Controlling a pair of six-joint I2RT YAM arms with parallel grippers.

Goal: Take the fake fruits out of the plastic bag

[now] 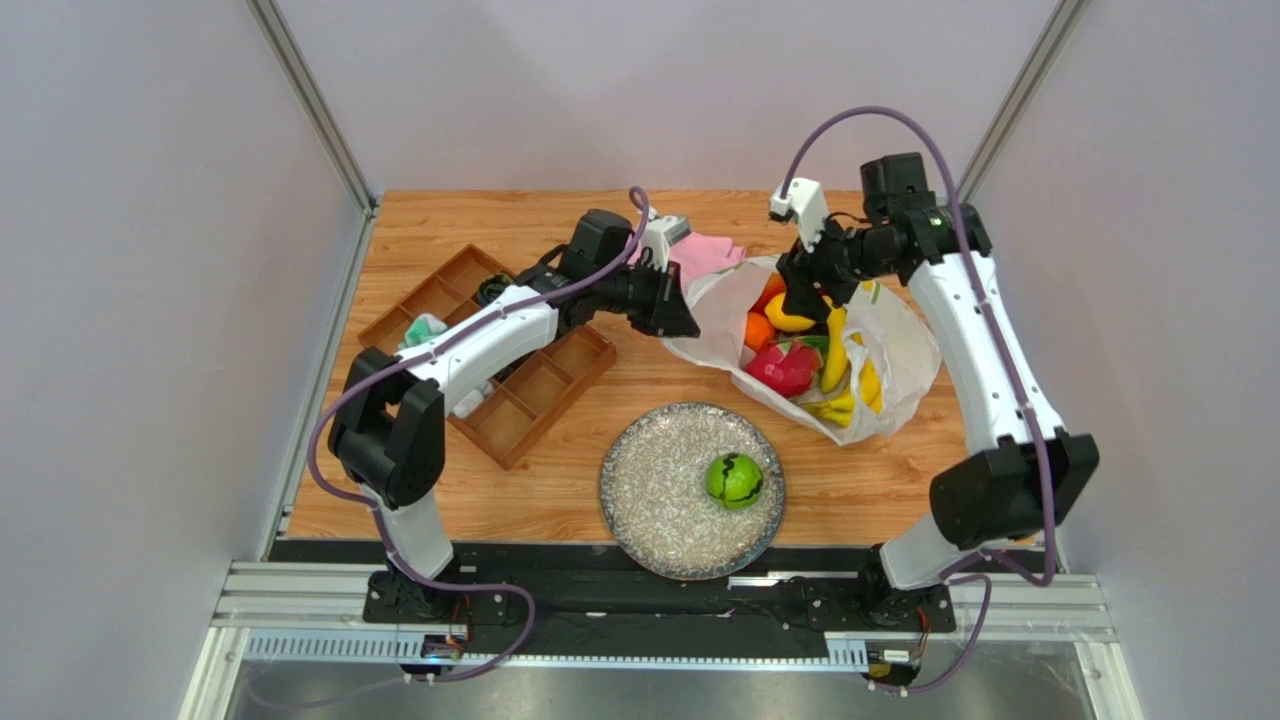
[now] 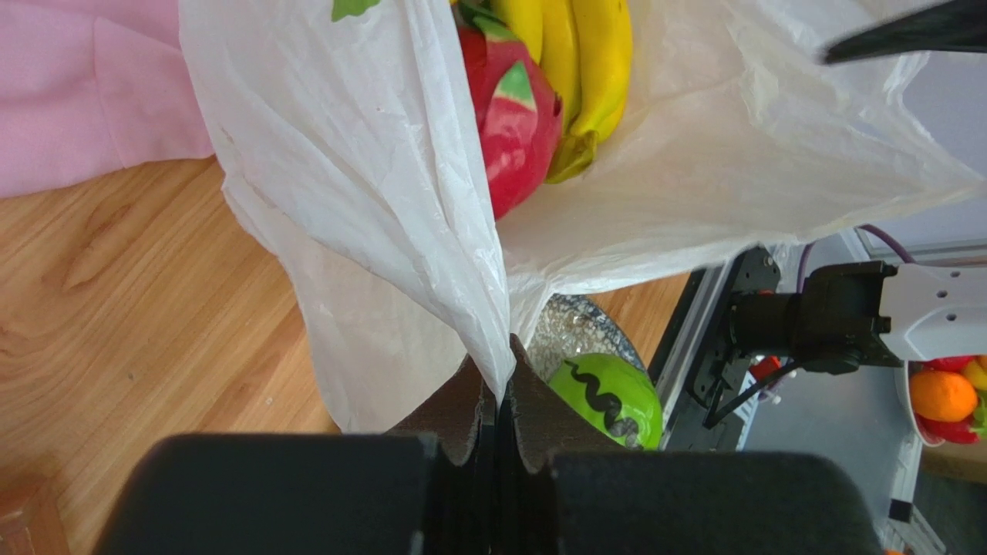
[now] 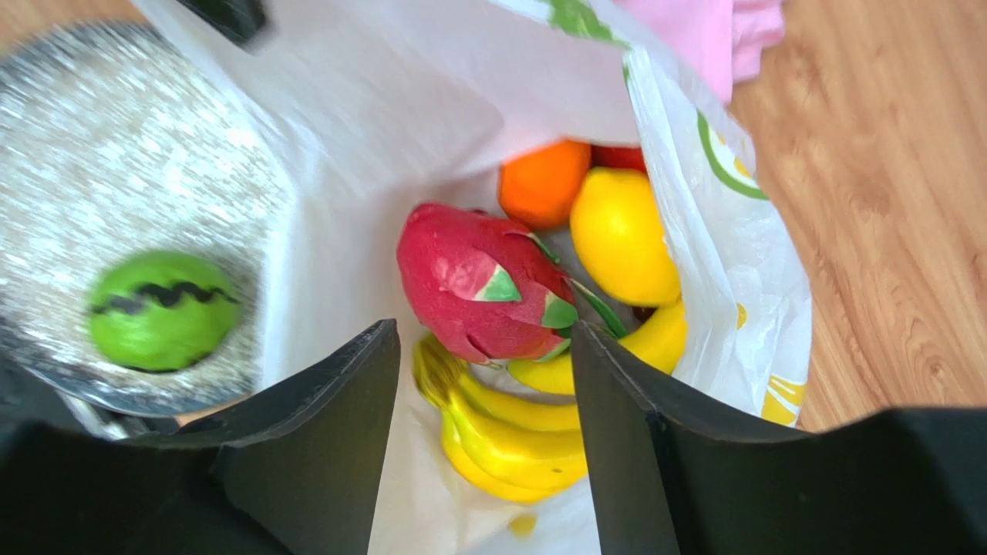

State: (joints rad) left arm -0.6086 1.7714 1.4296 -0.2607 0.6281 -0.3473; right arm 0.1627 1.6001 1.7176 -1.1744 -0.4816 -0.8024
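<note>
listing from the top view: one of the fake fruits, a green round fruit (image 1: 733, 480), lies out on the speckled plate (image 1: 639, 503) at the middle of the near edge of the tabletop (image 1: 451, 495). the plastic bag (image 1: 902, 353) sits toward the right edge, mouth open, holding the dragon fruit (image 1: 781, 369), bananas (image 1: 836, 360), lemon (image 1: 789, 315) and orange (image 1: 759, 333). judged progress: early; one item out, at least four to go; grapes not made out. left gripper (image 1: 679, 308) reaches across from the left edge to the bag's left rim. right gripper (image 1: 804, 282) hangs over the bag mouth, its arm arched in from the right edge. pink cloth (image 1: 706, 252) lies just behind the bag toward the far edge; wooden compartment tray (image 1: 504, 353) lies near the left edge.

left wrist view: jaws pressed together on a fold of the bag's rim, the film drawn up taut from the pinch. dragon fruit and bananas show inside; green fruit on the plate beyond.

right wrist view: jaws parted, pointing down into the bag, one finger on either side of the dragon fruit, which rests on the bananas. contact with it cannot be told; no grip made, by the look of it. lemon and orange touch each other beside it; a red piece (image 3: 620, 156) is tucked behind them.
</note>
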